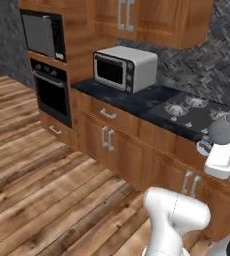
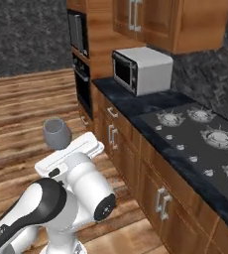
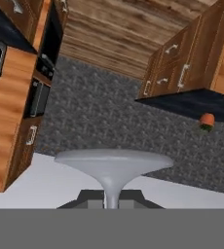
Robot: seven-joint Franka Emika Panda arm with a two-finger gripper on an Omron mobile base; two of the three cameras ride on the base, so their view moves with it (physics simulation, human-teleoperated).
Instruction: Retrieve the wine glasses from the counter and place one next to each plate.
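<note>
Wooden floor and cabinets surround the counter [image 1: 137,102]; left base view: microwave [image 1: 124,68] far beyond the gripper [image 1: 218,142], pinched on a wine glass [image 1: 226,128]; right base view: stove burners [image 2: 200,130] well aside; hand view: stem rising between the fingers.

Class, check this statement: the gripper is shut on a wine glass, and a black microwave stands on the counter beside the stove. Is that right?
Not quite. The microwave is white or silver, not black, as the right base view shows. The rest holds: the gripper is shut on a wine glass, and the microwave stands on the counter beside the stove.
</note>
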